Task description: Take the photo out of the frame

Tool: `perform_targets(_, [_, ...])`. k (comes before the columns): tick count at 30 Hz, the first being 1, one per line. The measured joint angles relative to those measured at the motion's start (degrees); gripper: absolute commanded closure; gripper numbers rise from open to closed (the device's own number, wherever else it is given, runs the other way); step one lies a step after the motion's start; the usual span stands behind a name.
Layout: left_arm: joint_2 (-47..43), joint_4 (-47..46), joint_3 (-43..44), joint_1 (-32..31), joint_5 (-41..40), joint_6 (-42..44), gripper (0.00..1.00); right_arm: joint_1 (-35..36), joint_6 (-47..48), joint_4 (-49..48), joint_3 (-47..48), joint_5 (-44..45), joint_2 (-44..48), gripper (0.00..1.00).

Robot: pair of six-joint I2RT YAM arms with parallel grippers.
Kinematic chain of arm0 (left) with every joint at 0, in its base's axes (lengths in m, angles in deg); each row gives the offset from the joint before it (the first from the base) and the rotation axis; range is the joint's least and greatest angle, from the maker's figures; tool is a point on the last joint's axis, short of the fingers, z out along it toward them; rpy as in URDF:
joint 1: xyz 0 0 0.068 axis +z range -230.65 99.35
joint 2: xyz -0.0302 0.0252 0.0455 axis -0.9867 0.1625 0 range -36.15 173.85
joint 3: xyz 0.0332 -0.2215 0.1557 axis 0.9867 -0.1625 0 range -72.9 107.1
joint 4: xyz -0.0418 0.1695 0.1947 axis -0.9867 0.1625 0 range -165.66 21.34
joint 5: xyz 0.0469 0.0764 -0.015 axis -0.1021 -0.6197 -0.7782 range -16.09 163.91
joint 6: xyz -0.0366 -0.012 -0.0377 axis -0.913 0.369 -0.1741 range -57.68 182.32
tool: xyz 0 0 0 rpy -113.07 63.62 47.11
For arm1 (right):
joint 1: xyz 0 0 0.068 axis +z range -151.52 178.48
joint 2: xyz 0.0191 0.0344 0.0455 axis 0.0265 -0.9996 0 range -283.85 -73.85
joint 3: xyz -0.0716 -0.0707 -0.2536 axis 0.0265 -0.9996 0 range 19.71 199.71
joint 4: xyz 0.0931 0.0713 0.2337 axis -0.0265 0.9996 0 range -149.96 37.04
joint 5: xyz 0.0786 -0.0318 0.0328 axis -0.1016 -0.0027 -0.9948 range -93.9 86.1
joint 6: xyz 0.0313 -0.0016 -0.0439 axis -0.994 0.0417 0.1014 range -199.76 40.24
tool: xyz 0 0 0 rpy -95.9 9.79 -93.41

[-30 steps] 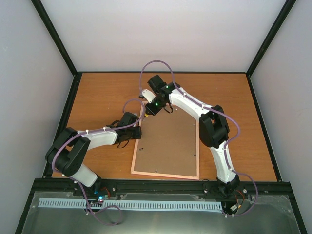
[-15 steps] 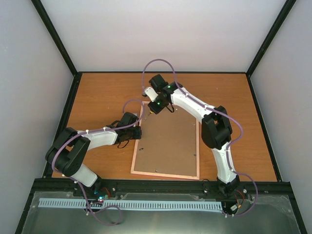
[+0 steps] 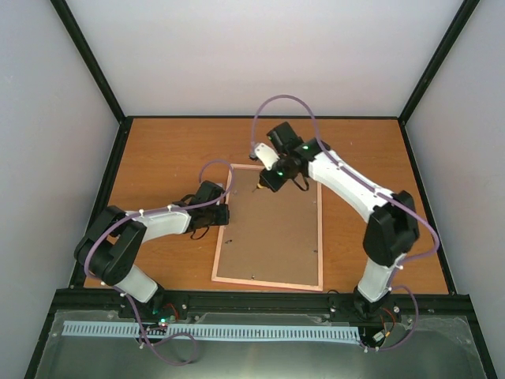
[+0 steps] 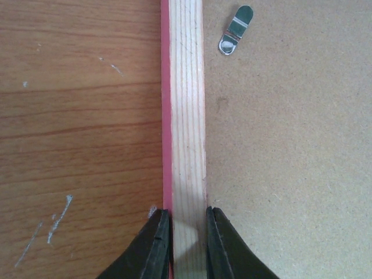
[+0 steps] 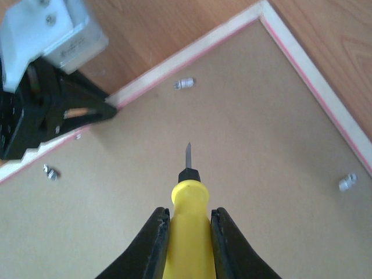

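End effector of the left arm (image 4: 189, 232) pinched the left rail of the frame (image 4: 189, 116), which lay face down on the tabletop (image 3: 158, 158). The brown backing board (image 3: 272, 233) faced up and hid the photo. The right end effector (image 5: 189, 224) clamped a yellow screwdriver (image 5: 187, 250), its blade above the board. Judged step: freeing the retainers. Next, the tip must reach a metal clip (image 5: 185, 83) and turn it aside.

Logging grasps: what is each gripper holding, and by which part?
The left gripper pinches the frame by its pale wooden side rail. The right gripper holds a screwdriver by its yellow handle.
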Motion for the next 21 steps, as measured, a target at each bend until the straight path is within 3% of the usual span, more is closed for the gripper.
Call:
perform_targets(10, [1.3, 2.1, 2.2, 0.0, 0.2, -1.3, 0.98, -9.8, 8.0, -1.7, -22.0, -6.3, 21.5, 0.97])
perform_targets(17, [1.8, 5.2, 4.2, 0.0, -0.5, -1.5, 0.75, -9.3, 13.7, -0.7, -32.3, -10.7, 34.8, 0.97])
perform_targets(21, [1.8, 10.0, 6.3, 0.0, -1.8, -1.4, 0.57, -9.3, 16.6, 1.6, -36.0, -14.6, 37.9, 0.97])
